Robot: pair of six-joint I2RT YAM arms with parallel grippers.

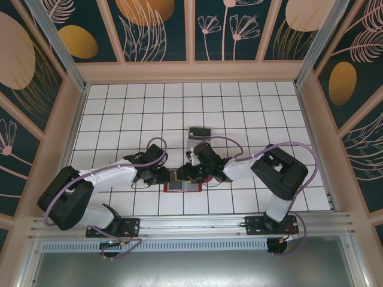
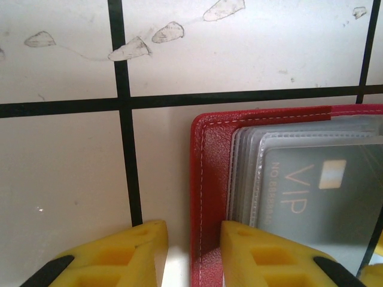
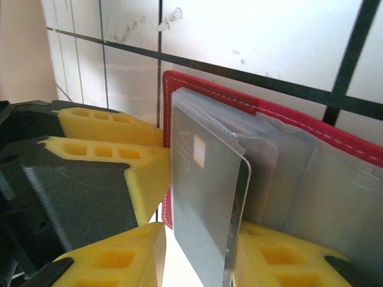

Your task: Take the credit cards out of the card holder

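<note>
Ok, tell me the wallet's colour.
The wallet is red with white stitching; left wrist view shows it best.

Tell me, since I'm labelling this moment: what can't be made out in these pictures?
- Top view: card holder mostly hidden under the arms; cards uncountable.
- Left wrist view: VIP card cut by the frame edge, number too blurred behind a cloudy sleeve.
- Right wrist view: upright card covers its contact with the right gripper; pinched or not, unclear.
- Top view: dark item beyond the arms, too small to identify.

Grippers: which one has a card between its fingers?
The right gripper: the card stands between its fingers; the left gripper straddles the card holder's red edge.
</note>
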